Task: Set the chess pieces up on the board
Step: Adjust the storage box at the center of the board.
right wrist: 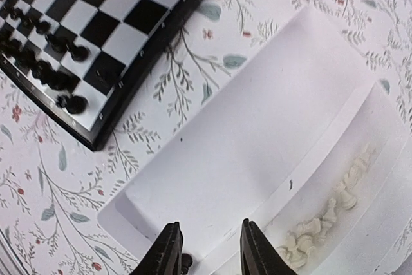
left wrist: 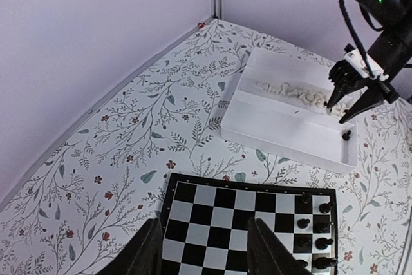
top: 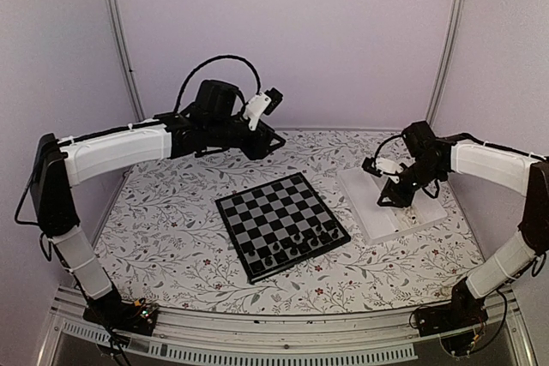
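The right gripper (right wrist: 209,249) has two dark, flat-sided, matte fingers (right wrist: 168,249) standing apart with nothing clamped in the gap. They point down into a white rectangular plastic tray (right wrist: 244,133). One small, rounded, glossy black chess piece (right wrist: 187,263) lies on the tray floor just beside the inner face of one finger. The frame's bottom edge crops it, so I cannot tell whether they touch.

The tray is smooth and shallow, with a low ridge dividing it lengthwise. The black piece lies in the wider compartment. In the narrower one, a loose string of cream-white chess pieces (right wrist: 322,223) with knobbly turned shapes lies tumbled on its sides.

Near the tray but apart from it lies the flat square chessboard of black and grey checks (right wrist: 122,17). It has a dark border with pale tick marks and is turned at an angle to the table edge. A group of upright black chess pieces (right wrist: 61,82) fills the two rows along the side nearer the arm bases.

The left gripper (left wrist: 206,249) hangs above the far part of the board. Its dark, tapering fingers (left wrist: 149,249) are spread wide and hold nothing.

Everything rests on a white table cover printed with grey-green leaves and small red flowers (top: 171,237). Plain pale walls surround it.
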